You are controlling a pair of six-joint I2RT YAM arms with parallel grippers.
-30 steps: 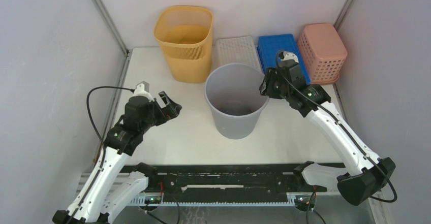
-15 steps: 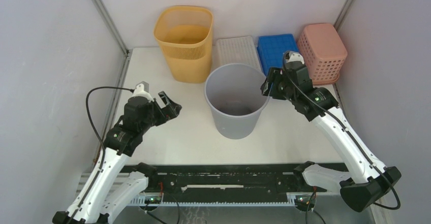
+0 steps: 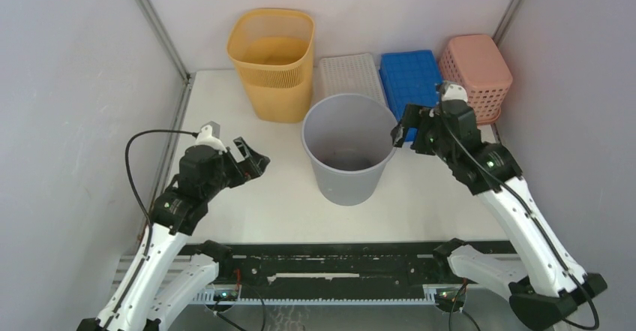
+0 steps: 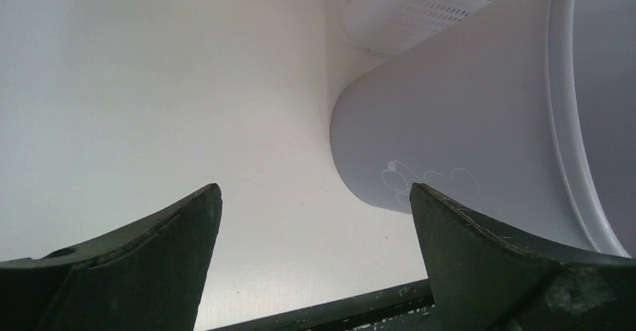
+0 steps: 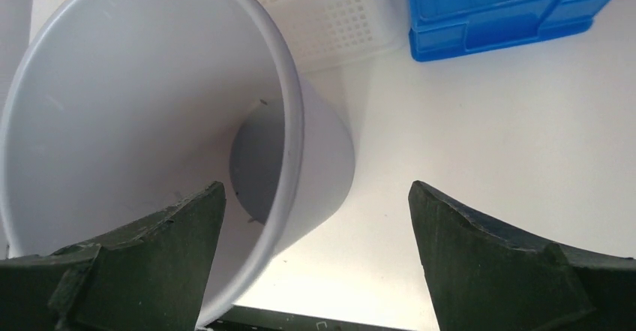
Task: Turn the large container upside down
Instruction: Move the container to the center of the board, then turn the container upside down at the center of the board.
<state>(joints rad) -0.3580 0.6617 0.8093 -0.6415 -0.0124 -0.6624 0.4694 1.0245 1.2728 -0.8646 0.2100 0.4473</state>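
Right end effector — jaws apart — at right rim of large container.

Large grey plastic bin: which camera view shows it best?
Top external: the whole large grey plastic bin shows, upright, mouth up. Right wrist shows its rim and inside, cropped; left wrist mostly its outer wall, with a bit of rim and inside.

Large grey container upright, mouth up, mid-table.
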